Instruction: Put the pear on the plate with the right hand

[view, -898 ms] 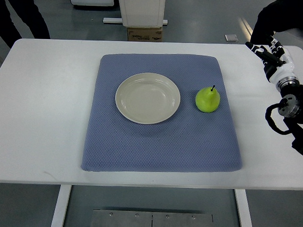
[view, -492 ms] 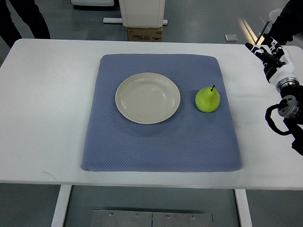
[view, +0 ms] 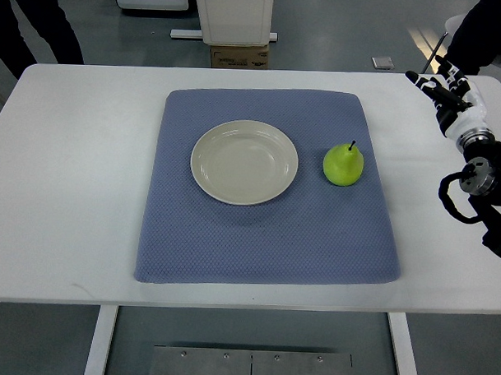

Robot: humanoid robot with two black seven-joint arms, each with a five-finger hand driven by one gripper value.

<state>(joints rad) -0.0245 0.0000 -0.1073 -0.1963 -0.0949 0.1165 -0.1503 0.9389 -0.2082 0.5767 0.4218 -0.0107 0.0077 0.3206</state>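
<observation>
— If we take the plate (view: pixel 244 162) as landmark, where is the pear (view: pixel 343 163)?

— Just to its right on the blue mat (view: pixel 265 237), apart from it, stem up. The right hand (view: pixel 448 91) is further right and farther back; whether its fingers are apart, I cannot tell.

— And the counts?

— One pear, one plate, one hand visible.

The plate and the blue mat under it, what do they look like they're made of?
The plate looks like glazed ceramic or perhaps melamine: cream, smooth, with a soft sheen along its rim. The blue mat looks like woven fabric or textured foam: matte, with a fine dimpled grid and soft rounded edges. The picture alone can't settle either.
</observation>
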